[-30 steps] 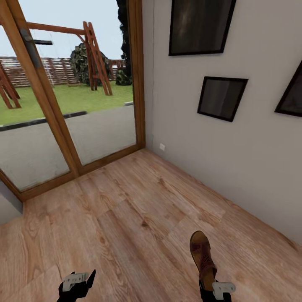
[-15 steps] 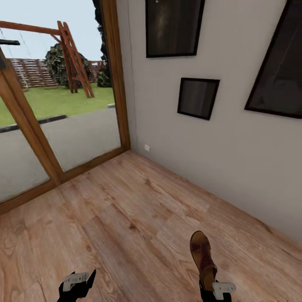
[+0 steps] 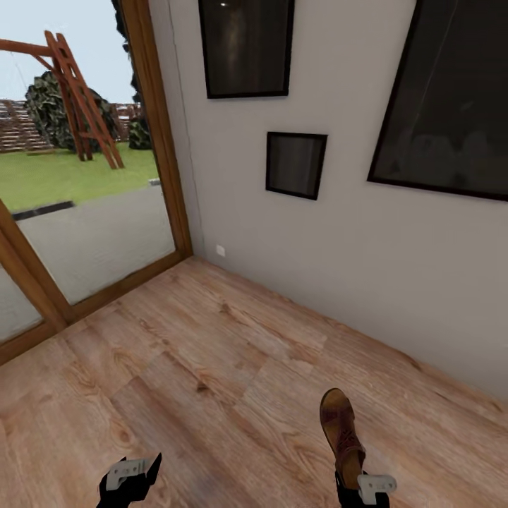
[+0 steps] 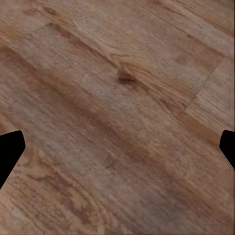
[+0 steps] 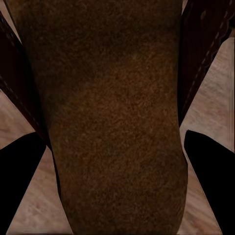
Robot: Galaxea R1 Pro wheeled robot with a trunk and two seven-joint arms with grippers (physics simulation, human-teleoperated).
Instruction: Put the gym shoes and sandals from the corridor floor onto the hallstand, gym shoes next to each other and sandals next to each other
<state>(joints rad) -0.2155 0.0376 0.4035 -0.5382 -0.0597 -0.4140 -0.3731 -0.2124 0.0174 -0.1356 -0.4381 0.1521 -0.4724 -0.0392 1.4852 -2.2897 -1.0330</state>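
A dark brown sandal (image 3: 341, 432) with a tan insole juts forward from my right gripper (image 3: 356, 487) at the lower right of the head view, held above the corridor floor (image 3: 212, 367). In the right wrist view the sandal (image 5: 110, 112) sits between the two dark fingers (image 5: 208, 171), which are shut on it. My left gripper (image 3: 129, 478) hangs at the lower left, open, with nothing in it. In the left wrist view its black fingertips (image 4: 10, 152) stand wide apart over bare wood planks (image 4: 117, 117). The gym shoes and the hallstand are out of view.
A white wall (image 3: 353, 282) with several dark framed pictures (image 3: 295, 164) runs along the right. A wood-framed glass door (image 3: 159, 141) at the left looks out on a yard. The plank floor lies open between them.
The whole head view has swung to the right: door and wall pictures slid left and a large picture came into view. Both grippers and the held sandal keep their places in the frame.
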